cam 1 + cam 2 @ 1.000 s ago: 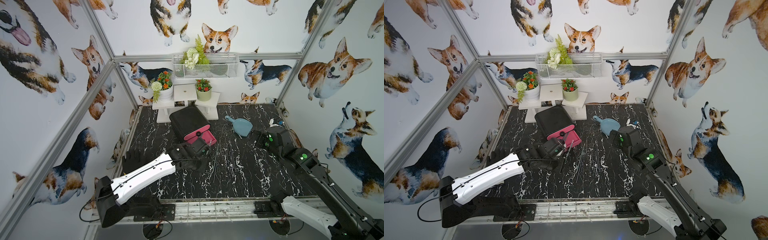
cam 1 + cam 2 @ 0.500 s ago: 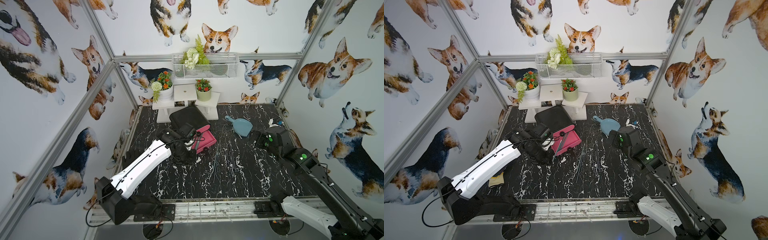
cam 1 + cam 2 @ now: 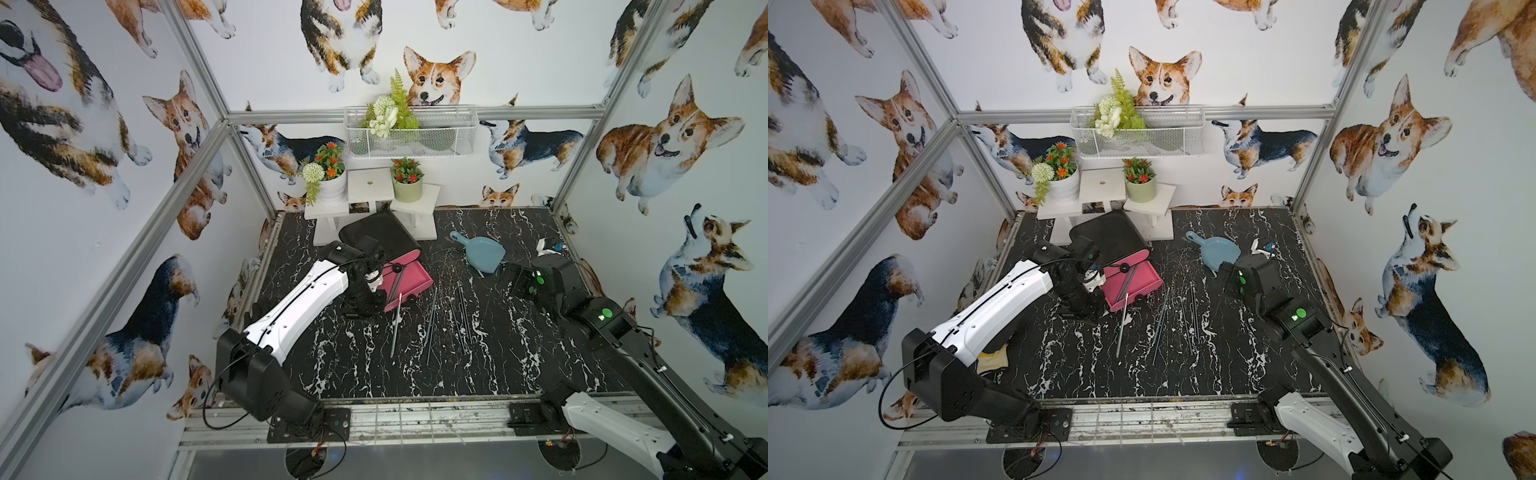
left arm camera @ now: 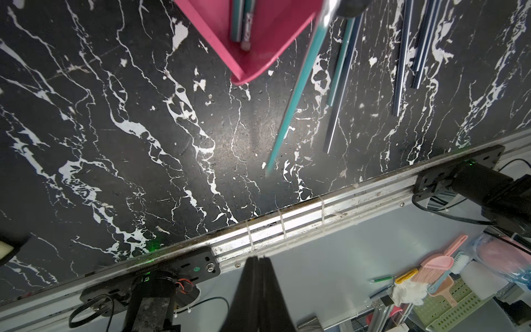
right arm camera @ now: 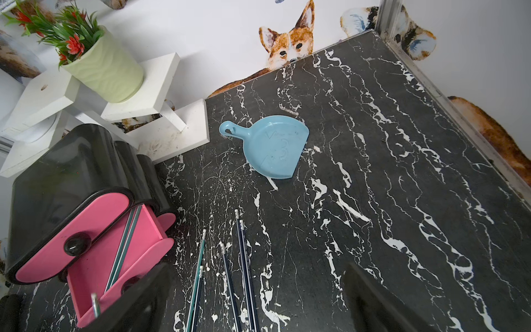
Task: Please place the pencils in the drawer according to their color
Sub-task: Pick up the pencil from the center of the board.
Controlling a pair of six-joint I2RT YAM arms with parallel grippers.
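Observation:
The drawer (image 3: 376, 235) is a black chest whose pink drawer (image 3: 409, 280) stands pulled out, with two teal pencils (image 5: 126, 244) lying in it. Another teal pencil (image 3: 396, 326) leans on that drawer's front edge, its tip on the table; it looks blurred in the left wrist view (image 4: 293, 103). More teal pencils (image 3: 432, 318) and dark pencils (image 3: 461, 316) lie loose to the right. My left gripper (image 4: 258, 260) is shut and holds nothing, just left of the open drawer (image 3: 360, 309). My right gripper (image 5: 258, 310) stands open to the right of the loose pencils (image 5: 244, 258).
A blue dustpan (image 3: 482, 253) lies behind the pencils. A white stand (image 3: 370, 187) with flower pots lines the back wall. A small white object (image 3: 547, 246) sits at the back right. A yellow cloth (image 3: 992, 357) lies under the left arm.
My left arm has swung left and back, from the drawer's front to beside it. A teal pencil now leans on the drawer's front edge. The right arm has not moved.

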